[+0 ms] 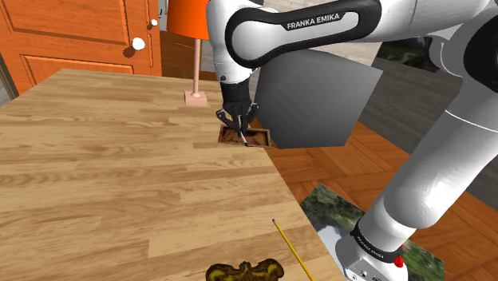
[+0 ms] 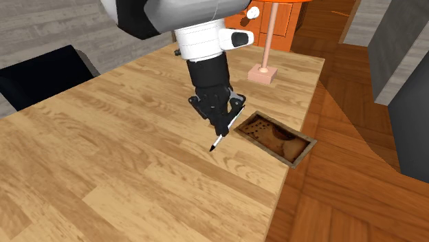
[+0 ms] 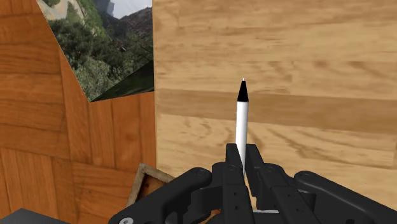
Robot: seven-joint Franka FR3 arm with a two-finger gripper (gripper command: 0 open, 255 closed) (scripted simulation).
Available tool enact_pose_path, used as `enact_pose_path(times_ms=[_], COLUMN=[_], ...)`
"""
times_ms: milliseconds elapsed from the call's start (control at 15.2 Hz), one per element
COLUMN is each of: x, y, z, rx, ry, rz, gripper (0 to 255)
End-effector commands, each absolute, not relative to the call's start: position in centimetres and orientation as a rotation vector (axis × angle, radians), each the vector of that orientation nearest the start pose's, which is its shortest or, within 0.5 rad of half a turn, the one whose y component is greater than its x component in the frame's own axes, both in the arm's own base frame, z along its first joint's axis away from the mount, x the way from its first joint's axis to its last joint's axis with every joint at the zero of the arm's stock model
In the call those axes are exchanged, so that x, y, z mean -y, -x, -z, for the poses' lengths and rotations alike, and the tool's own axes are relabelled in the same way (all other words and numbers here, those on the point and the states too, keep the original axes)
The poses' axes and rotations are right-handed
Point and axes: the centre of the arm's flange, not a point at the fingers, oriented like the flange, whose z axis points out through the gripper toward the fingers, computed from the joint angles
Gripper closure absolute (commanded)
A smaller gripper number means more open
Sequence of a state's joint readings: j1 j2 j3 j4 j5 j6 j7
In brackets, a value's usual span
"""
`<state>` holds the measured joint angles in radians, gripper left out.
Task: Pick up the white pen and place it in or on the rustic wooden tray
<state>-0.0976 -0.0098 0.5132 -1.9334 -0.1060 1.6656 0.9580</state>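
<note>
My black gripper is shut on the white pen, which has a black tip and sticks out past the fingers, slanting down toward the table. In the wrist view the pen runs straight out from between the two fingers. The brown wooden tray lies at the table's edge, just beside the gripper on the second exterior view's right. From the shoulder view the gripper only lines up with the tray, with the pen's tip above the bare table. A corner of the tray shows under the hand.
An orange lamp with a pink base stands behind the tray. A yellow pencil and a dark yellow-brown object lie near the table's front edge. A grey panel rises beside the table. An orange cabinet stands beyond.
</note>
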Motion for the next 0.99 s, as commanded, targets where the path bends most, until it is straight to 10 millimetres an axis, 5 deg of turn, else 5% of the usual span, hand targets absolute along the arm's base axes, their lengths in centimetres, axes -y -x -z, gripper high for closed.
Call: enact_pose_path(times_ms=[0,594,924], x=[-17.7,-6.3,-6.3], y=[-50.0,-56.0,-56.0], z=[-47.0,-47.7,-45.1], rx=[-0.867,-0.867,-0.867], ry=[3.269,3.269,3.269], rz=[-0.224,-0.224,-0.224], gripper=[255,255,255])
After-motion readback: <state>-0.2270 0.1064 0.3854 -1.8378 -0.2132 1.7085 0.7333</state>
